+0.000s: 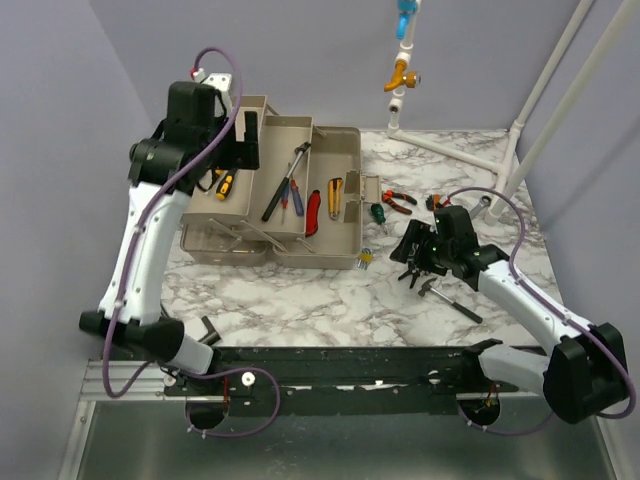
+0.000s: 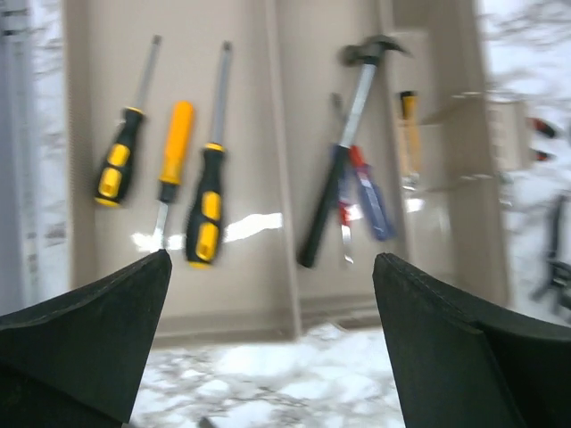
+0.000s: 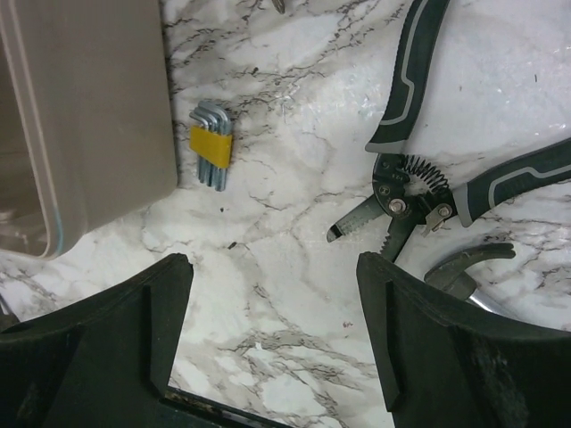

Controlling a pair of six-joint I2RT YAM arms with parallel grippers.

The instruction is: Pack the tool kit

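The toolbox [image 1: 340,245] stands open on the far left part of the marble table [image 1: 300,310], its beige trays fanned out in steps. The left gripper [image 2: 272,259] hangs over the toolbox's left trays, jaws spread wide and holding nothing. The right gripper [image 3: 275,260] hovers low over bare marble just off the toolbox's near right corner, its jaws likewise spread and empty. Beneath the left gripper, the middle tray holds a hammer [image 2: 343,160] lying lengthwise, with a blue-handled screwdriver [image 2: 370,201] and a slim red-handled one against its shaft. The tray to its left holds a black-and-yellow screwdriver [image 2: 120,156], an orange-handled screwdriver [image 2: 174,143] and a larger black-and-yellow screwdriver [image 2: 207,201], side by side. The deep right compartment holds a red-handled tool [image 1: 313,208] and a yellow-and-black tool [image 1: 335,195], kinds unclear. On the marble, grey-and-black wire strippers [image 3: 419,169] lie just beyond the right gripper's right finger, and a metal tool head [image 3: 468,267] of uncertain kind lies beside that finger. Red-handled pliers [image 1: 400,200] and a green-handled screwdriver [image 1: 378,211] lie past the toolbox's right end. A bundle of hex keys [image 3: 211,147] in a yellow band lies just beside the toolbox wall, apart from it, ahead of the right gripper's left finger.
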